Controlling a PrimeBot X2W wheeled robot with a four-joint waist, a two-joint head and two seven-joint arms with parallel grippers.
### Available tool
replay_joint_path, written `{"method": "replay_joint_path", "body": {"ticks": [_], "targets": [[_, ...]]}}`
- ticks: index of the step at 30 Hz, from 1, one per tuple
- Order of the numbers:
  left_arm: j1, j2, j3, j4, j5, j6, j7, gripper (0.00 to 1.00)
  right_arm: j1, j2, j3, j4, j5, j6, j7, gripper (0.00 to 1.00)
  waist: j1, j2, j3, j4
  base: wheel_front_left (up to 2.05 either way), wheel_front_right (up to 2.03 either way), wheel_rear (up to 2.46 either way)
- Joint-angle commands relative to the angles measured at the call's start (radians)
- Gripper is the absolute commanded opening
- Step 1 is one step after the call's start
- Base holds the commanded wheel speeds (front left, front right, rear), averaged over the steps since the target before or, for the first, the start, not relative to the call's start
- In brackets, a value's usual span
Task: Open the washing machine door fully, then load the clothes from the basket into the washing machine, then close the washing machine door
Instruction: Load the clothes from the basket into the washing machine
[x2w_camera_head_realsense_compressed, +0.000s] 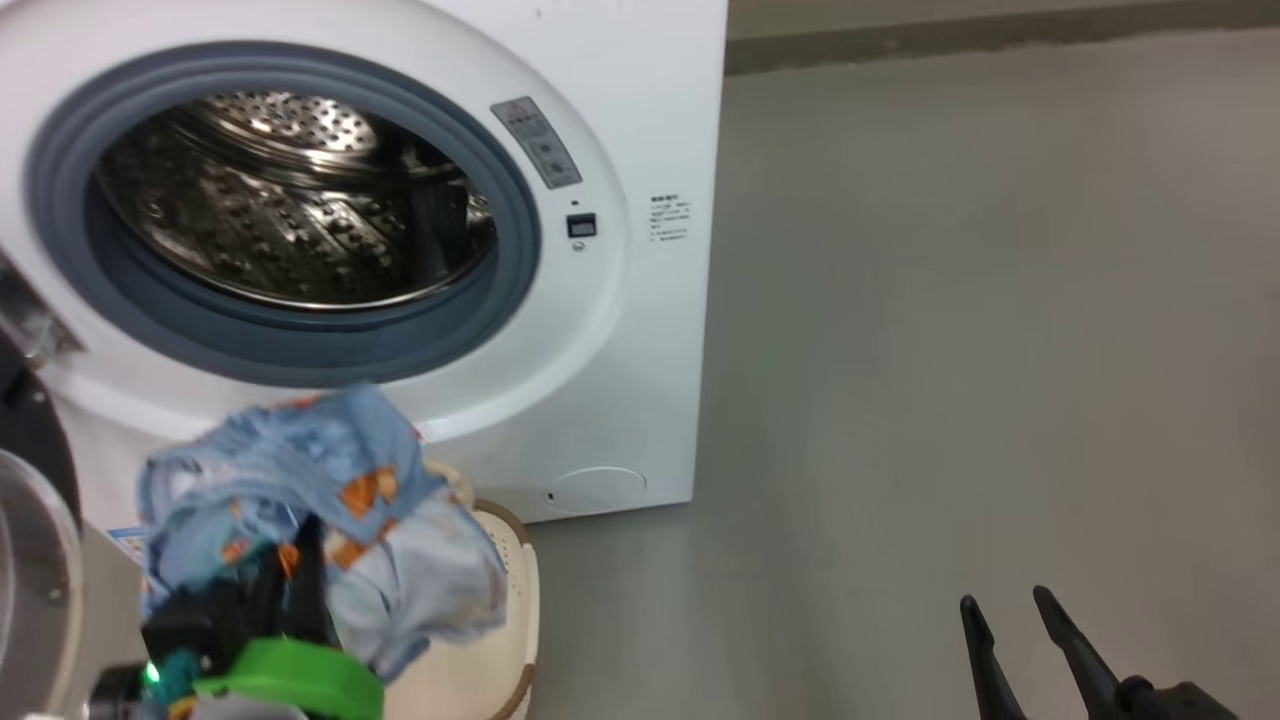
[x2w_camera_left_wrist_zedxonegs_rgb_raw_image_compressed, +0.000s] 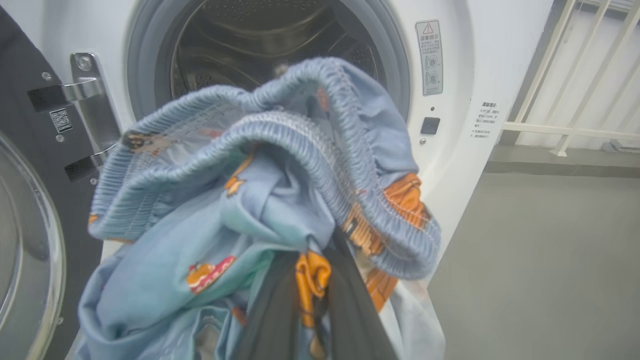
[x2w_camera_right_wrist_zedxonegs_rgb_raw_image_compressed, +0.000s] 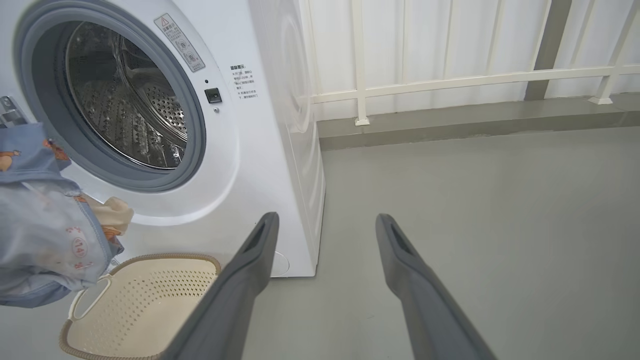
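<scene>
left claw (x2w_camera_head_realsense_compressed: 298, 575) is clenching the clothes (x2w_camera_head_realsense_compressed: 300, 480), a crumpled soft blue bundle with a ribbed elastic band, hanging above the perforated cream basket (x2w_camera_head_realsense_compressed: 515, 600) and just below the washing machine (x2w_camera_head_realsense_compressed: 640, 350) mouth. the glossy door (x2w_camera_head_realsense_compressed: 30, 560) is standing open. right claw (x2w_camera_head_realsense_compressed: 1010, 605) is hanging spread wide over the floor (x2w_camera_head_realsense_compressed: 950, 350).
</scene>
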Motion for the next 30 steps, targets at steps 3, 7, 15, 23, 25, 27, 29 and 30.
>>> {"method": "replay_joint_path", "body": {"ticks": [3, 7, 15, 23, 25, 27, 29, 30], "targets": [[-0.156, 0.05, 0.05, 0.025, 0.014, 0.006, -0.004, 0.0, -0.064, -0.007, 0.032, -0.018, 0.01, 0.002, -0.005, 1.0, 0.0, -0.0001, 0.069, -0.065, 0.0, 0.0, 0.0], [-0.281, 0.089, 0.069, 0.086, 0.022, 0.015, 0.0, 0.0, -0.087, -0.006, 0.036, -0.013, 0.025, 0.002, -0.005, 1.0, 0.0, -0.0001, 0.113, -0.109, 0.0, 0.0, 0.0], [-0.516, 0.168, 0.098, 0.286, 0.037, 0.036, 0.003, 0.0, -0.123, -0.005, 0.068, 0.001, 0.051, 0.002, -0.005, 1.0, 0.0, -0.0001, 0.182, -0.189, 0.0, 0.0, 0.0], [-0.704, 0.237, 0.118, 0.522, 0.05, 0.061, -0.008, 0.0, -0.141, -0.005, 0.096, 0.008, 0.042, 0.002, -0.005, 1.0, 0.0, -0.0001, 0.272, -0.253, 0.0, 0.0, 0.0], [-0.753, 0.255, 0.121, 0.559, 0.055, 0.067, -0.011, 0.0, -0.145, -0.005, 0.097, 0.008, 0.038, 0.002, -0.005, 1.0, 0.0, -0.0001, 0.301, -0.263, 0.0, 0.0, 0.0], [-0.803, 0.271, 0.12, 0.589, 0.063, 0.075, -0.013, 0.0, -0.15, -0.005, 0.099, 0.007, 0.037, 0.002, -0.005, 1.0, 0.0, -0.0001, 0.33, -0.268, 0.0, 0.0, 0.0], [-0.826, 0.278, 0.118, 0.602, 0.069, 0.079, -0.014, 0.0, -0.154, -0.006, 0.102, 0.008, 0.037, 0.002, -0.005, 1.0, 0.0, -0.0001, 0.342, -0.271, 0.0, 0.0, 0.0], [-0.869, 0.293, 0.113, 0.628, 0.08, 0.085, -0.015, 0.0, -0.161, -0.008, 0.109, 0.009, 0.038, 0.002, -0.005, 1.0, 0.0, -0.0001, 0.362, -0.277, 0.0, 0.0, 0.0]]}}
